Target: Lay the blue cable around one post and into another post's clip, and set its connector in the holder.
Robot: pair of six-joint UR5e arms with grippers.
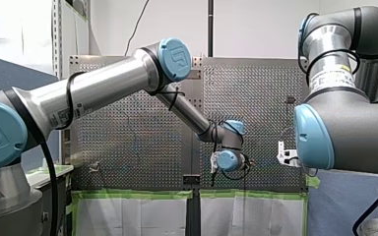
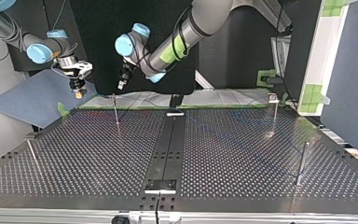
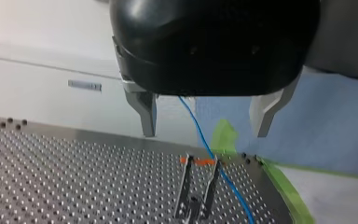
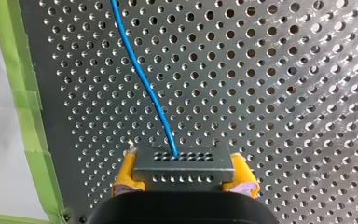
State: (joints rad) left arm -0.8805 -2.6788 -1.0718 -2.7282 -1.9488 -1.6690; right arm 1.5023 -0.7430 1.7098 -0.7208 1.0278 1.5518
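Connector (image 4: 183,167) clamped between right fingers (image 4: 126,176); blue cable (image 4: 145,84) runs ahead.

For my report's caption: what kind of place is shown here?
Probably a robotics laboratory workcell: two industrial arms, a perforated table edged with green tape, and thin posts fixed on it for a blue cable.

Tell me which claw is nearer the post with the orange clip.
Left. My left claw hangs open just above the post; my right claw, gripping the connector, sits farther off sideways.
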